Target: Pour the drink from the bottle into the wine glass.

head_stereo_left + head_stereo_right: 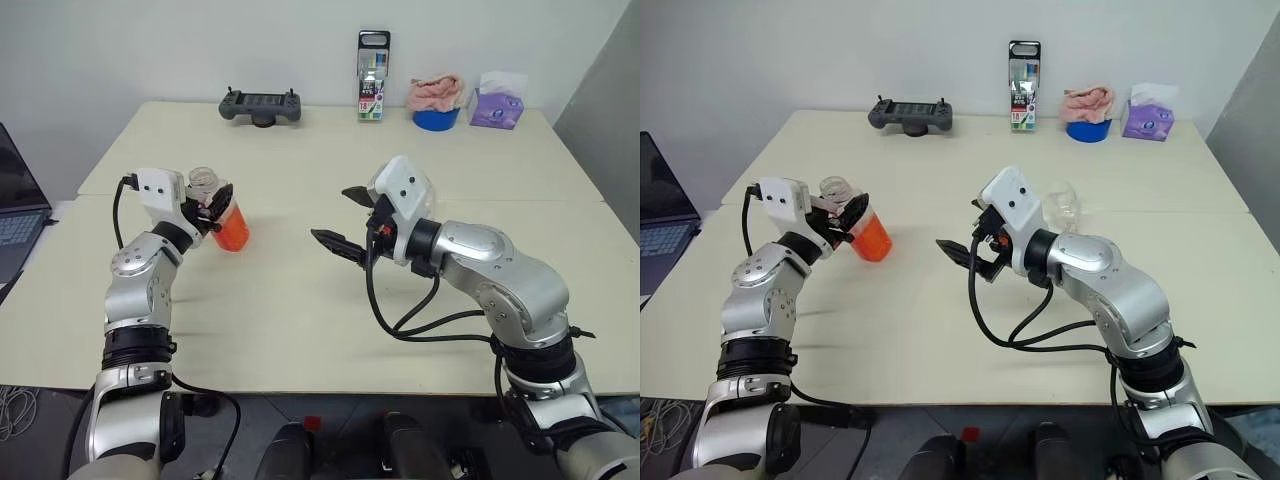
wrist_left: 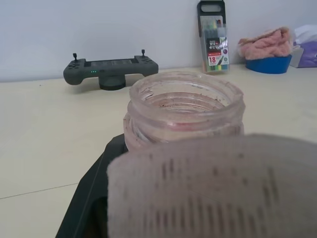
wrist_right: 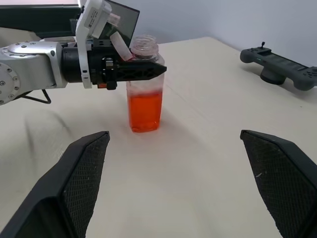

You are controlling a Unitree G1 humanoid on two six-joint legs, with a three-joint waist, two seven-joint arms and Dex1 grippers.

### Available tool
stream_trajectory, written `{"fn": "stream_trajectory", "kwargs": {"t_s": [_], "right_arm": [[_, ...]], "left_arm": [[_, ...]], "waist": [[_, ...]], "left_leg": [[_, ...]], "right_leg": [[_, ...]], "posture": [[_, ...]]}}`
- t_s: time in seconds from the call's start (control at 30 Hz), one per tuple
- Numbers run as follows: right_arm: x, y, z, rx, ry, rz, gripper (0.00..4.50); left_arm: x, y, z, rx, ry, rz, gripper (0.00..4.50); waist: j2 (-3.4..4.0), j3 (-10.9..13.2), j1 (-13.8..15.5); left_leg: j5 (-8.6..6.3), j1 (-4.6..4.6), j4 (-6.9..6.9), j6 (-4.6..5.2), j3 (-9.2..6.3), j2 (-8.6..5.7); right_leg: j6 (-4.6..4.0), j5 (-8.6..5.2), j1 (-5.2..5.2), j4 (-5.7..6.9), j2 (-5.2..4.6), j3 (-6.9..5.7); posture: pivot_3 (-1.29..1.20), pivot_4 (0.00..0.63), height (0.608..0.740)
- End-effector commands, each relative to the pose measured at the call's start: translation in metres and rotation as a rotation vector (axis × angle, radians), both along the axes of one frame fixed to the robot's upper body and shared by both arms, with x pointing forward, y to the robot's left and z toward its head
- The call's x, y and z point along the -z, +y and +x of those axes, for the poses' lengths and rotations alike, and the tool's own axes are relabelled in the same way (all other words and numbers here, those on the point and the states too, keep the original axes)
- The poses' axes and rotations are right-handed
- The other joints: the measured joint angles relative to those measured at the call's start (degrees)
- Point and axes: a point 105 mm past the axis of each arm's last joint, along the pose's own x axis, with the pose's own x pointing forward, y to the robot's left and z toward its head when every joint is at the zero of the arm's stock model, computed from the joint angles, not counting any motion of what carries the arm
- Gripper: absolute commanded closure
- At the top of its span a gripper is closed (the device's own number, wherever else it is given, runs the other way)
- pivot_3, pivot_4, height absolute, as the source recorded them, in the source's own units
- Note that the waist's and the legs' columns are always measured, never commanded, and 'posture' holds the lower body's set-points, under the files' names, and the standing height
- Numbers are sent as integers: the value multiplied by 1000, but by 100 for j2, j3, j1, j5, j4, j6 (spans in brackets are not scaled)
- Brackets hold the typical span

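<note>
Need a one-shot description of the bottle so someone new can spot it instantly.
Start at the cream table and go to its left side, where the bottle stands with its removed cap in the left gripper. It is small, clear and squarish, uncapped, with orange-red drink in its lower half. Nothing else on the table holds bright liquid; the wine glass behind the right arm looks empty.

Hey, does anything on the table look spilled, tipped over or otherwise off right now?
No spill shows. The bottle has no cap on; it stands on the table, its cap held by the left hand, with the drink low inside. The wine glass stands upright behind the right arm.
</note>
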Motion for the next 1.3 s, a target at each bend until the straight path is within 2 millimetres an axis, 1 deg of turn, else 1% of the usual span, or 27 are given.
{"fn": "stream_trajectory", "kwargs": {"t_s": [0.03, 0.1, 0.27, 0.3, 0.5, 0.67, 0.8, 0.93, 1.03, 1.17, 1.3], "right_arm": [[-7, -3, 0, 8, -36, 8, 0], [-7, -4, 1, 12, -35, 8, 0], [-6, -5, 2, 19, -32, 8, 0], [-6, -5, 2, 19, -32, 9, 0], [-5, -6, 3, 22, -30, 10, 0], [-3, -13, 7, 45, -26, 2, 0], [0, -23, 12, 78, -21, -9, 0], [4, -39, 24, 149, -19, -36, 0], [4, -53, 35, 209, -26, -47, 0], [3, -70, 46, 278, -34, -66, 0], [2, -92, 55, 351, -7, -74, 0]], "left_arm": [[2, 11, -2, -49, -1, -5, 2363], [3, 12, -3, -55, 1, -5, 1632], [3, 12, -5, -60, 4, -4, 132], [3, 12, -5, -59, 5, -3, 29], [5, 9, -7, -54, 18, 10, 29], [15, 11, -22, -74, 47, -3, 29], [25, 12, -34, -93, 80, -18, 29], [35, 16, -43, -107, 117, -33, 29], [40, 23, -47, -131, 134, -40, 29], [40, 27, -51, -134, 139, -40, 29], [38, 27, -62, -117, 137, -35, 29]], "waist": [[0, 0, -7], [0, 0, -9], [0, 0, -12], [0, 0, -11], [0, 0, -11], [0, 0, -14], [0, 0, -9], [0, 0, -8], [0, 0, -8], [0, 0, -7], [0, 0, -7]], "left_leg": [[0, 1, 0, 0, 0, 1], [0, 2, -1, 0, 0, 2], [0, 0, -2, 0, 0, 3], [0, -1, -2, 0, -2, 3], [0, -1, -1, 0, -1, 1], [0, -1, -3, 0, 0, 3], [0, 0, -2, 0, -1, 5], [0, -1, -2, 0, 0, 3], [0, -1, -2, 0, 1, 2], [0, -1, -3, 0, 2, 2], [-1, -3, -4, 1, 4, 4]], "right_leg": [[0, 0, 0, 1, 1, 0], [0, 0, 0, 2, 2, 0], [0, 0, -2, 1, 3, 0], [0, 0, -2, 1, 3, -2], [0, 0, -1, 0, 2, -1], [0, 0, -2, -1, 2, 2], [0, 0, -1, -1, 1, 2], [0, 0, 1, -4, 1, 2], [0, 0, 1, -5, 1, 1], [0, 0, 1, -6, 2, 2], [0, 0, 1, -9, 2, 3]], "posture": [[0, 150, 740], [0, 150, 740], [0, 150, 740], [0, 150, 740], [0, 150, 740], [0, 150, 740], [0, 150, 740], [0, 150, 740], [0, 150, 740], [0, 150, 740], [0, 150, 740]]}}
